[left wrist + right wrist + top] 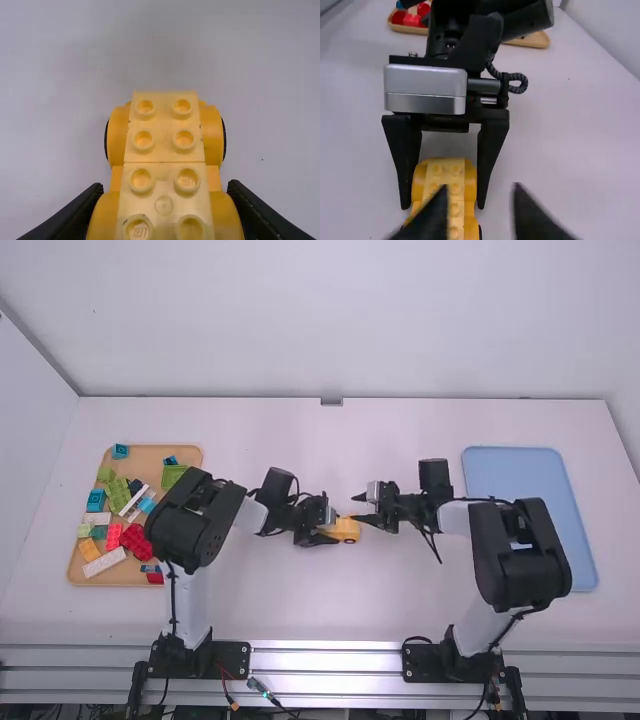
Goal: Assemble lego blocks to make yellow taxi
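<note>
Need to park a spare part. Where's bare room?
Free: white table between back wall and arms; table between arms, camera side of yellow car; blue tray's far part.
Crowded: wooden tray of blocks; mid-table, left hand on car, right hand beside it.

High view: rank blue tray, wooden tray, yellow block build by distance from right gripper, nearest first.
From the right gripper:
1. Yellow block build, between left gripper's fingers
2. Blue tray, right side
3. Wooden tray, far left
</note>
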Controlling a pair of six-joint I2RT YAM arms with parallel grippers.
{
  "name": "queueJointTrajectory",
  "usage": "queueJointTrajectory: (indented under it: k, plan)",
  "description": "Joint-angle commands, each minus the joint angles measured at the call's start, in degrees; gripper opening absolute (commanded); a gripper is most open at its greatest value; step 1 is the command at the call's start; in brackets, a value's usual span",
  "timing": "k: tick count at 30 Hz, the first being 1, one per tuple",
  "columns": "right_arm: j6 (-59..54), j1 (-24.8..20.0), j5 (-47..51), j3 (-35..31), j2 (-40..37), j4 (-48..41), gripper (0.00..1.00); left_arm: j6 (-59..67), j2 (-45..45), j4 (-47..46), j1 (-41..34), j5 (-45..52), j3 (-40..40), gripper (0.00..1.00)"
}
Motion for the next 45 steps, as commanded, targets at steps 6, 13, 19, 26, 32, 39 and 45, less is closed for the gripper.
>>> queueJointTrajectory:
  k: [6,13,19,26,32,39,45]
  plan:
    - [15.0,-5.5,-2.7,0.1,0.0,4.4,0.99,0.6,0.7,0.1,-0.4,-0.6,-0.2,0.57]
    - [16.4,-8.1,-2.8,0.1,0.0,4.1,0.99,-4.5,0.6,1.9,-0.4,-0.5,-0.2,0.99]
    - [16.4,-8.1,-2.9,0.1,0.0,4.2,0.99,-9.8,-4.0,0.0,1.6,-0.4,-0.2,0.99]
    - [16.2,-8.1,-2.7,0.1,0.0,4.5,0.99,-12.3,-18.4,-13.5,9.9,2.9,-0.2,0.99]
    - [17.0,-8.1,-2.7,0.1,0.0,6.0,0.99,-12.3,-32.0,-28.6,18.7,-4.4,-0.2,0.99]
    - [23.2,-8.1,-2.7,0.1,0.0,12.7,0.99,-12.3,-46.4,-46.3,27.6,-26.0,-0.2,0.99]
    - [29.0,-8.1,-2.7,0.1,0.0,20.9,0.99,-49.7,-52.8,-44.2,33.2,-58.0,-0.2,0.99]
